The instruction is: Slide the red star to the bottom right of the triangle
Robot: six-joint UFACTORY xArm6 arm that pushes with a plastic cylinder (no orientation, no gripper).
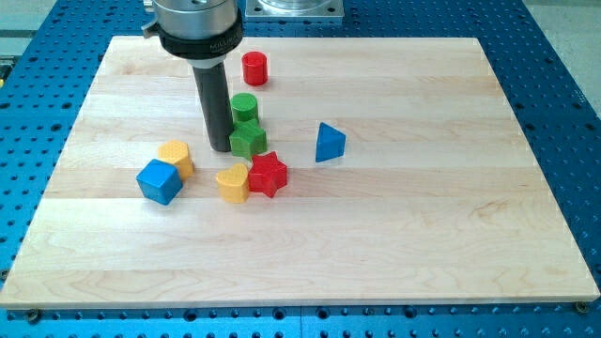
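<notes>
The red star (268, 175) lies on the wooden board, left of and slightly below the blue triangle (329, 143). A yellow heart (232, 183) touches the star's left side. A green star (248, 141) sits just above the red star. My tip (221, 148) rests on the board right beside the green star's left edge, above and left of the red star. The rod rises toward the view's top.
A green cylinder (244, 107) stands just above the green star. A red cylinder (254, 69) is near the board's top. A yellow block (176, 158) and a blue cube (159, 180) touch each other at the left. The board (423, 235) lies on a blue perforated table.
</notes>
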